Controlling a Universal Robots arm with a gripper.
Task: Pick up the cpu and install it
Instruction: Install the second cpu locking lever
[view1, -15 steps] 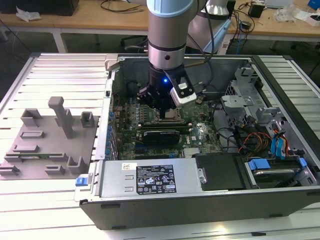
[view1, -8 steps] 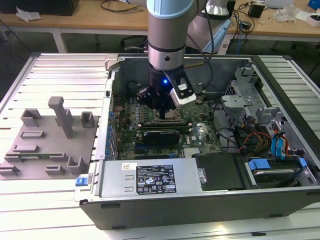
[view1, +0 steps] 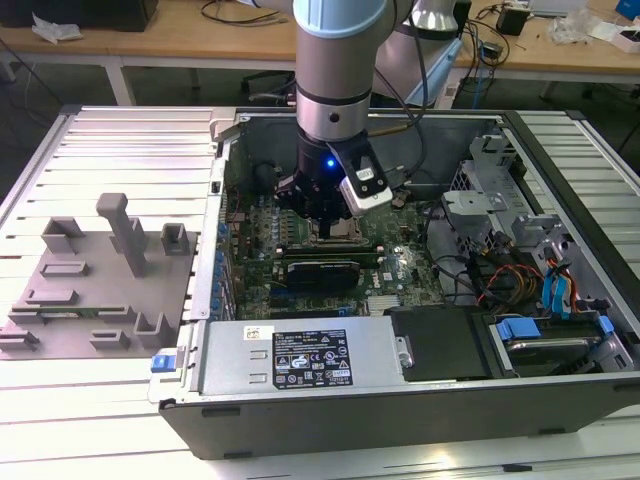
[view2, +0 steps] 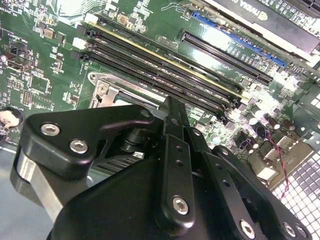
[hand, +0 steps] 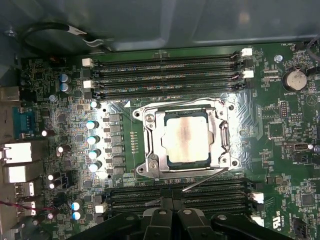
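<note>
Open computer case (view1: 420, 400) on the slatted tabletop (view1: 110, 140), grey fixture blocks (view1: 100, 270) well off to the exterior view's left of the hand. Motherboard (hand: 45, 90) inside the case, directly under the hand (view1: 328, 208). Socket (hand: 150, 145) just ahead of the fingertips in the first wrist view, cpu (hand: 186, 136) already lying flat inside its frame, silvery top up, apart from the hand. Fingertips (hand: 161, 215) close together, narrow, holding nothing. Thin retention lever (hand: 202, 180) sticking out loose between socket and hand. Judged step: seating check or latching; best kept straight down, no sideways drag on the chip, clear of the memory slots (view2: 165, 65) flanking the socket. First wrist view gives cpu and frame plainly; second wrist view has hand body across the socket; exterior view gives arm placement over the case.
</note>
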